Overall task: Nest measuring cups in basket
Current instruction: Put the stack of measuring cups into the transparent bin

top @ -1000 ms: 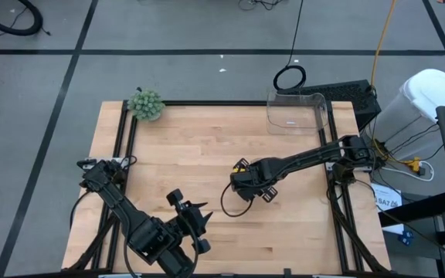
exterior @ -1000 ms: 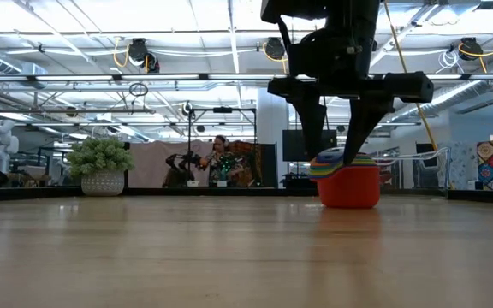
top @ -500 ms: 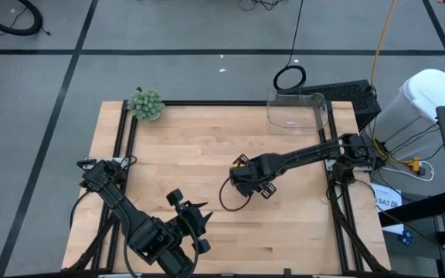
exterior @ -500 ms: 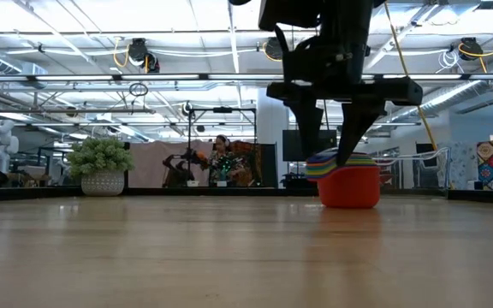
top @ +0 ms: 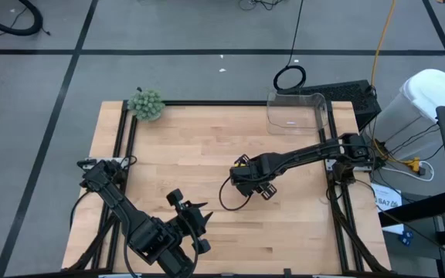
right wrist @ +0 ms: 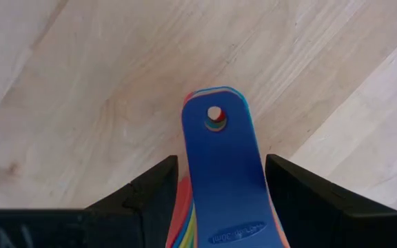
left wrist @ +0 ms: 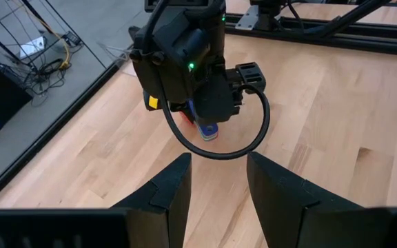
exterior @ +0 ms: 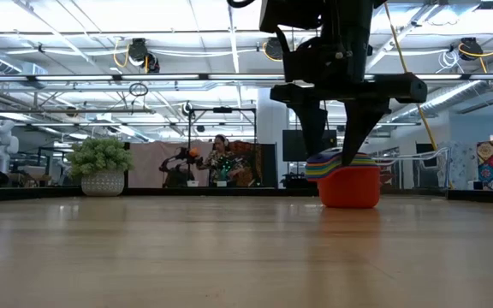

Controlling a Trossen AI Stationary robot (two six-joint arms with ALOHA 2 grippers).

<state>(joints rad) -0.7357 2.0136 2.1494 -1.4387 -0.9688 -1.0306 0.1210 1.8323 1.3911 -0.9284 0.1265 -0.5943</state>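
Bare table (top: 207, 147) lies open toward the basket (top: 297, 113); only the plant stands aside.

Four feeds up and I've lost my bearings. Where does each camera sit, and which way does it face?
High: overhead, straight down on the table; both arms, basket at the far edge.
Low: table height, facing the room; right end effector over the stacked measuring cups.
Left wrist: behind the left end effector, facing the right arm.
Right wrist: down onto the blue handle.
All but the high view show the cups.

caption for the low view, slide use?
Right gripper straddling the nested measuring cups on the table.
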